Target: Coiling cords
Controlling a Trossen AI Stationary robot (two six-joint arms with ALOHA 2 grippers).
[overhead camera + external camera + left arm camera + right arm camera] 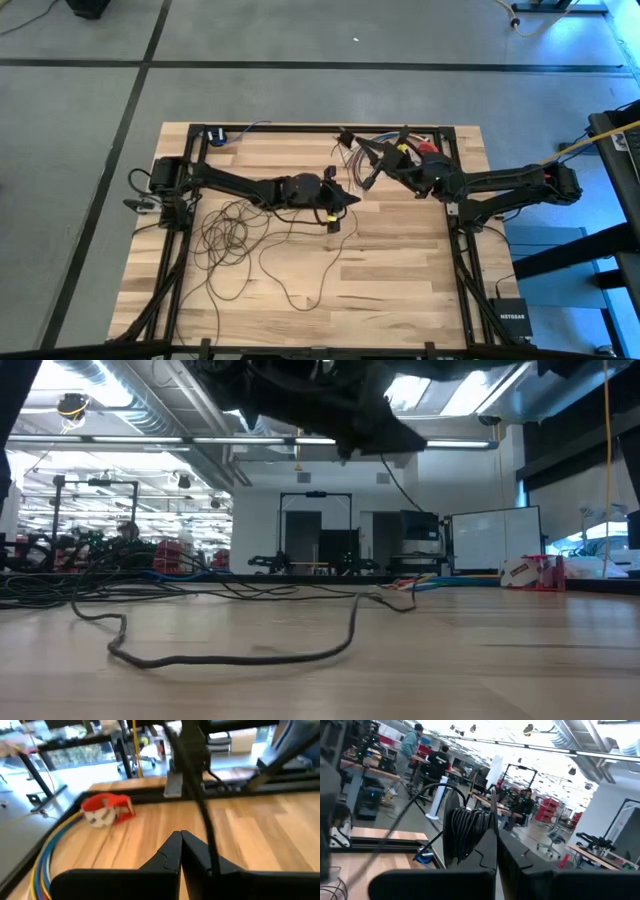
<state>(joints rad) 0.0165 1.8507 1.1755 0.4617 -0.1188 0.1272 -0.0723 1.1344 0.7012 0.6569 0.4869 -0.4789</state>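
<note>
The cords are one thin dark wire. Its loose loops (230, 235) lie on the wooden table's left half, and one strand (230, 657) snakes along the near side. Above mid-table my right gripper (495, 842), also seen from overhead (365, 165), is shut and points slightly upward with a coil of the wire (465, 832) on it. My left gripper (180, 847) is shut, reaches in from the left (348, 198) and stands just beside the right one. A straight strand (205, 815) runs between the two. My right gripper carries the coil of several loops (470, 820). The loops are wound on a black spool, whose rim is held between the shut fingers near their tips. The coil sticks out beyond the fingertips, clear of the table. My left gripper has the straight strand lying across the outer side of one finger (214, 862). The strand does not come out of the seam between the fingers. I cannot tell whether it is caught anywhere.
A red tape dispenser (105, 810) and multicoloured wires (385, 140) lie by the far right frame bar. A small blue object (215, 135) sits at the far left. A yellow cable (590, 145) runs off to the right. People stand in the room beyond (410, 745).
</note>
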